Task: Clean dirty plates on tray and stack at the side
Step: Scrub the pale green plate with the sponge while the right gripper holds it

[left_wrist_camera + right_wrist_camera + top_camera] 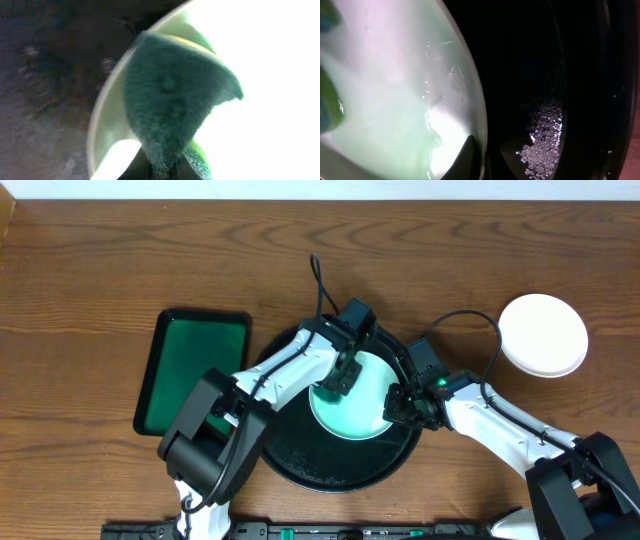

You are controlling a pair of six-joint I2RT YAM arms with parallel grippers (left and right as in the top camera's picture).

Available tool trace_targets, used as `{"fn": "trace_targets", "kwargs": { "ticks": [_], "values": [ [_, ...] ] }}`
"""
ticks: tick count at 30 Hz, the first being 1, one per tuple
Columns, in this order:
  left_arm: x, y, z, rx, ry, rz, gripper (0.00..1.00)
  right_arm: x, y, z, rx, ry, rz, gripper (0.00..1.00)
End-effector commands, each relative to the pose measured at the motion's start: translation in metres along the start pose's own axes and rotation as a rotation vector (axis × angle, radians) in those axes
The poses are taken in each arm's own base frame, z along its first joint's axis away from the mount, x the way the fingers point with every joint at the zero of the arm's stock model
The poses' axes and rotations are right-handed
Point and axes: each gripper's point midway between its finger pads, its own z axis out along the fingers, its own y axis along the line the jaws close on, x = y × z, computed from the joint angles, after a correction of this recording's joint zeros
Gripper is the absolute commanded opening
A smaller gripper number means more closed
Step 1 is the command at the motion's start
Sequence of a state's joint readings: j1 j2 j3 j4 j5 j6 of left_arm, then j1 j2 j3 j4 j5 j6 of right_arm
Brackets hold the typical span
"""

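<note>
Both arms are in over the black tray (340,465), and the mint-green plate (360,415) is on it, lying about flat. The right gripper (400,402) has the plate by its right-hand rim, jaws pinched tight on the edge. On the right wrist view a dark fingertip (467,157) presses against that rim, with the plate's pale green face glistening wet beside it. The left gripper (338,380) comes in from the other side, clamped on a dark green sponge (172,100), and the sponge is pressed against the plate's face. Clear droplets (545,135) speckle the tray floor next to the plate. Out on the right, well clear of the tray, a white plate (543,335) sits on the wood-grain tabletop (100,260); whether another lies beneath it, I cannot tell. The green rectangular tray (192,372) lies just left of the black one.
</note>
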State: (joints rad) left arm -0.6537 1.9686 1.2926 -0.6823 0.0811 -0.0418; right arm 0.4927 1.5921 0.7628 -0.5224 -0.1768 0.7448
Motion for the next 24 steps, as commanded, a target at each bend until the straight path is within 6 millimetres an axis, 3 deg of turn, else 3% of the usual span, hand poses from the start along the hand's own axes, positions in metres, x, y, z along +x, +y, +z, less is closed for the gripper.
{"fn": "trace_targets", "kwargs": {
  "ticks": [1, 8, 15, 18, 24],
  "values": [
    [0.048, -0.094, 0.026, 0.399, 0.174, 0.091, 0.07, 0.022, -0.033, 0.019, 0.110, 0.071, -0.036, 0.01],
    [0.039, -0.126, 0.010, 0.606, 0.142, 0.095, 0.07, 0.022, -0.033, 0.019, 0.110, 0.071, -0.036, 0.01],
    [0.025, -0.138, 0.004, 0.679, 0.092, 0.081, 0.07, 0.022, -0.033, 0.019, 0.111, 0.073, -0.036, 0.01],
    [0.014, -0.126, 0.013, 0.591, 0.062, 0.011, 0.07, 0.023, -0.034, 0.019, 0.114, 0.075, -0.035, 0.01],
    [-0.020, -0.070, 0.033, 0.322, -0.052, -0.225, 0.07, 0.025, -0.036, 0.019, 0.121, 0.084, -0.033, 0.01]
  ]
}}
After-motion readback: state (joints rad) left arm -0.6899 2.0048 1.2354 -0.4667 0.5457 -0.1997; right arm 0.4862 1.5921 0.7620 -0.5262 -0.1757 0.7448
